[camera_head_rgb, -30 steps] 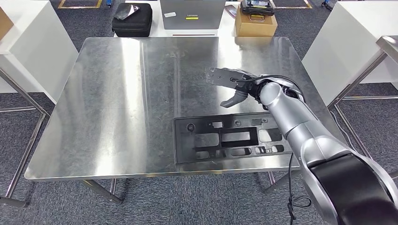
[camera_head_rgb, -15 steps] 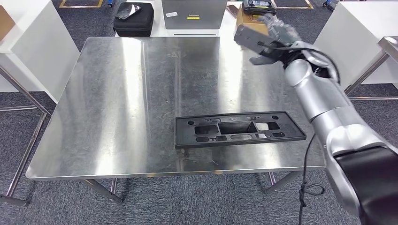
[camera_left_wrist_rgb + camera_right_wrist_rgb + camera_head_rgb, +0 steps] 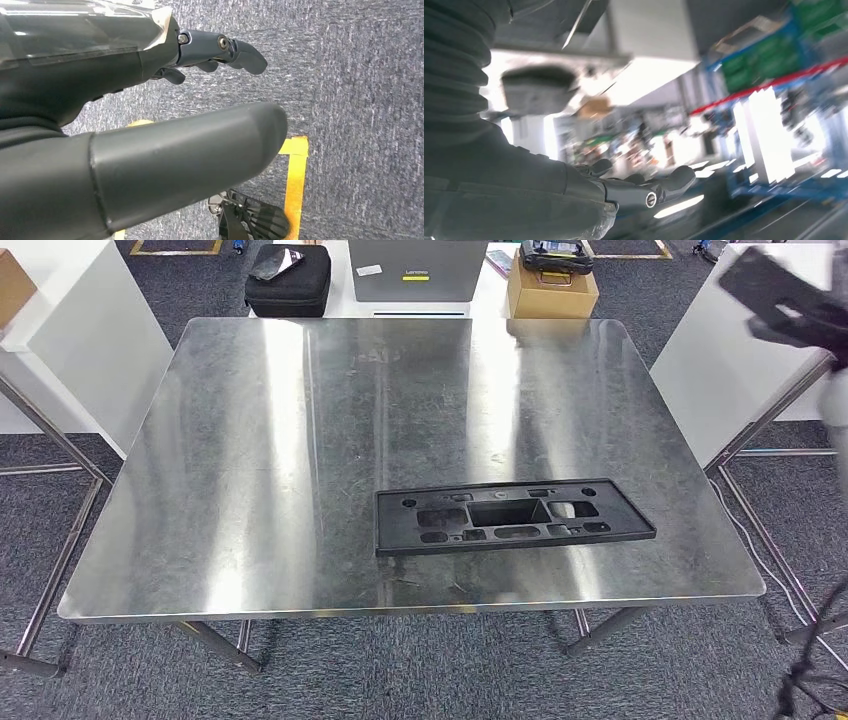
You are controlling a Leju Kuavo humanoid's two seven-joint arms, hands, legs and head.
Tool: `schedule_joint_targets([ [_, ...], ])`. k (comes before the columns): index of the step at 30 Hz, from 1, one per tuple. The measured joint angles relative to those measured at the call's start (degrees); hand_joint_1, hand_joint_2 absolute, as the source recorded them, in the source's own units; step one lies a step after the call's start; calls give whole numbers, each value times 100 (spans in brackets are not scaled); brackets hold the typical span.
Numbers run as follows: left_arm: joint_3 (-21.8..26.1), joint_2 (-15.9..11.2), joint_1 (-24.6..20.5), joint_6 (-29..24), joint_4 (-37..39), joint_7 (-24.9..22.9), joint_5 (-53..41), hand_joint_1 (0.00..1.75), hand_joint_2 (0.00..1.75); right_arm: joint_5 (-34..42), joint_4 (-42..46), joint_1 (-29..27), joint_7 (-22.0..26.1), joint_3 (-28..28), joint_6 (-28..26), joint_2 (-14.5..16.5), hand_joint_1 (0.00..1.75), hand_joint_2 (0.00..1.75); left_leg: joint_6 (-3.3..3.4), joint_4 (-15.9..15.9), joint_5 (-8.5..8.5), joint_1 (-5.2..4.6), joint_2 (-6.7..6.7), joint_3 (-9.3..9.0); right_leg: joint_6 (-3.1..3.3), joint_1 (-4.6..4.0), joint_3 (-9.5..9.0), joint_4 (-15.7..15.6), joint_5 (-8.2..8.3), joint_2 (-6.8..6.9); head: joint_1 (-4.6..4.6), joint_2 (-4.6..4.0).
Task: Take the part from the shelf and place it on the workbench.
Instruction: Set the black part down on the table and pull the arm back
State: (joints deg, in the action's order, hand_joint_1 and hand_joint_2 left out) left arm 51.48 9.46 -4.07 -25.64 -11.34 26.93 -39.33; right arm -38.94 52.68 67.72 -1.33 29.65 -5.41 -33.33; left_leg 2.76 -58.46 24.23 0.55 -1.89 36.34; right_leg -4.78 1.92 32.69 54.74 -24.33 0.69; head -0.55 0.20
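Observation:
The part (image 3: 515,517) is a long black plastic frame with several cut-outs. It lies flat on the steel workbench (image 3: 300,440), near the front right, with nothing touching it. My right hand (image 3: 780,295) is a dark blur high at the right edge, off past the bench's far right corner. In the right wrist view the right hand (image 3: 634,187) has its fingers stretched out and holds nothing. My left hand (image 3: 100,80) hangs over grey carpet, thumb and fingers (image 3: 235,50) apart, holding nothing.
Behind the bench sit a black case (image 3: 288,280), a grey Lenovo laptop (image 3: 418,268) and a cardboard box (image 3: 553,290). White tables flank it on the left (image 3: 70,330) and on the right (image 3: 740,350). Yellow floor tape (image 3: 295,185) runs under the left hand.
My right hand has risen from just above the part and swung up and off to the right, past the bench's far corner. The part has come down from a tilt to lie flat on the bench.

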Motion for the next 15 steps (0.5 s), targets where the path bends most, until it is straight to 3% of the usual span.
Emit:
schedule_joint_targets([
  [2,6,0,2,-2,0,-2,-2,0,0,72,108,-69,4,-57,5,-163,0,175,3,-1,2,0,-4,-1,-4,0,1,-1,-2,5,-2,0],
  [3,17,2,5,-3,0,-5,-8,0,0,283,350,-313,9,-222,-69,-536,0,175,12,-2,10,0,-16,-4,-17,0,0,-3,-11,19,-3,0],
  [6,63,13,18,-3,0,-39,-35,0,0,1247,1677,-2305,61,-1703,-587,-2459,0,175,22,-2,69,-6,-33,-33,-62,2,-48,-6,-51,35,10,0],
  [7,73,17,13,-2,0,-59,-52,0,0,1346,2039,-3077,94,-2264,-705,-2885,0,175,15,1,87,-3,-15,-53,-65,-1,-71,-6,-61,15,5,0],
  [8,82,21,1,0,0,-81,-71,0,0,1246,2339,-3790,174,-2763,-701,-3065,0,175,7,3,107,3,5,-80,-54,-8,-89,-7,-74,-7,8,0],
  [9,89,32,-7,2,0,-98,-92,0,0,1088,2603,-4462,340,-3267,-641,-3060,0,175,-2,5,126,14,8,-108,-42,-20,-120,-11,-90,-11,11,0],
  [11,100,58,-7,5,1,-112,-116,0,0,613,3175,-5704,1044,-4534,-351,-2602,0,175,-12,7,157,29,-8,-166,-22,-36,-167,-19,-125,5,30,0],
  [13,122,84,-7,3,1,-108,-116,0,0,132,3566,-6447,1899,-5966,-111,-1792,0,175,-5,9,164,21,-47,-202,-37,-23,-177,-23,-161,49,29,0],
  [15,168,96,10,-14,1,-97,-77,0,0,-314,3730,-6754,2601,-7377,-77,-905,0,175,-1,12,165,15,-96,-213,-44,-14,-192,-21,-191,100,34,0],
])
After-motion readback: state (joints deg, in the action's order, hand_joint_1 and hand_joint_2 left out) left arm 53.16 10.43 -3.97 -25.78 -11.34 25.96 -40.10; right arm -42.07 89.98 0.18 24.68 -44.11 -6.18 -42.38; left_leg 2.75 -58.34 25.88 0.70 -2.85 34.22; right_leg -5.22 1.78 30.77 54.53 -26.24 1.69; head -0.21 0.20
